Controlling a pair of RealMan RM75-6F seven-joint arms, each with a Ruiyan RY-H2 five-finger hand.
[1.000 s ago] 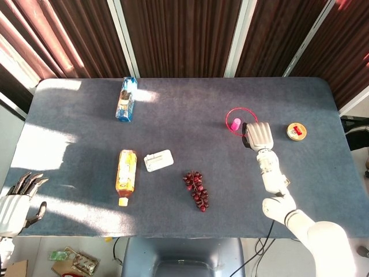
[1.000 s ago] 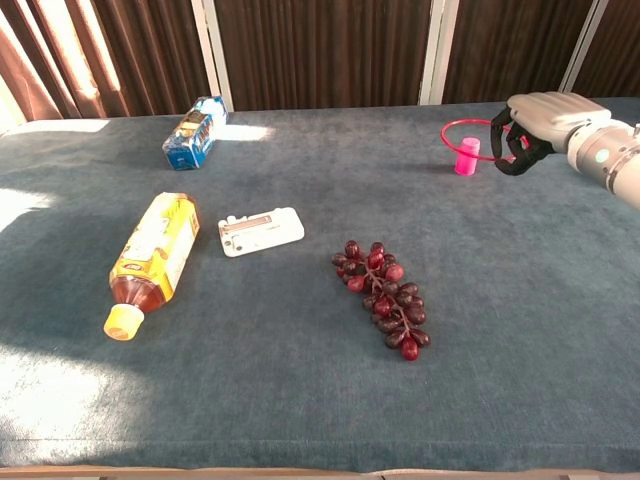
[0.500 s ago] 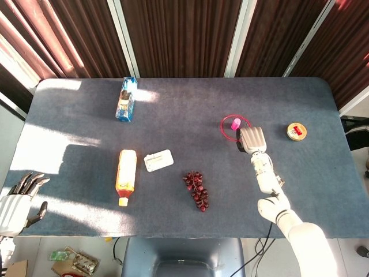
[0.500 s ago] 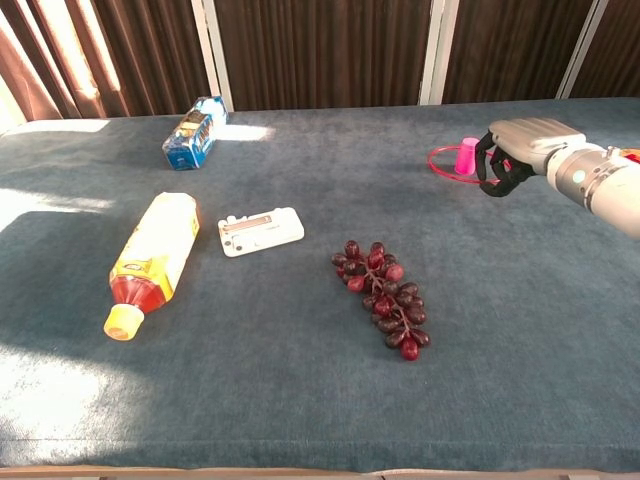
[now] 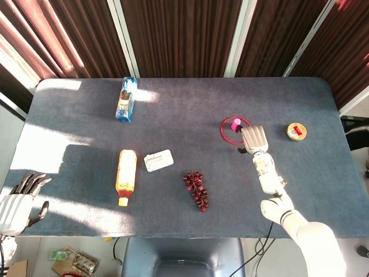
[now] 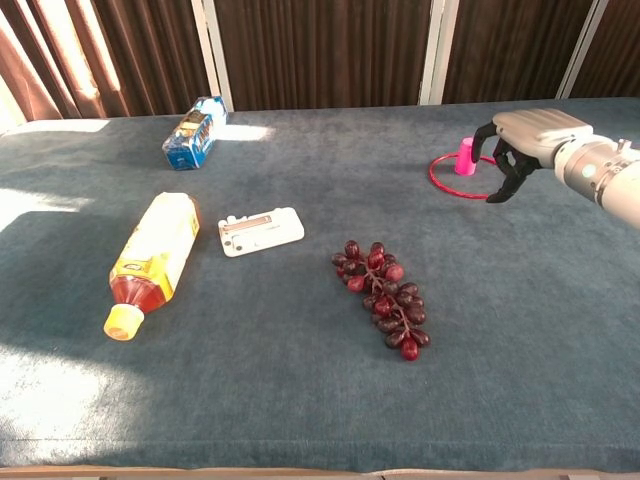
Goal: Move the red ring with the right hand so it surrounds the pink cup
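- So our ring (image 5: pixel 234 131) is lying flat on the table (image 5: pixel 190 104) with the cup (image 5: pixel 236 123) standing inside it, near the middle, clear of the far rim.
- Our right hand (image 5: pixel 254 139) sits just on the near-right side of the cup, over the ring's edge. In the chest view the fingers (image 6: pixel 505 172) hang down apart with nothing between them, so it looks like we've let go. Can't tell if a fingertip is touching the wire, though.
- Left hand (image 5: pixel 17 203) is way off from the cup, past the table's near-left corner, fingers spread, holding nothing.
- Biggest worry: if a fingertip is hooked on the ring when we pull back, it'll drag the ring toward us, and the far rim is only a little way from the cup, so it could tip it or slide out from around it.
- A straight lift looks safest to us.
- The tin (image 5: pixel 296 131) to the right of the cup is well apart, and the grapes (image 5: pixel 196 189) even more so, so neither should matter.
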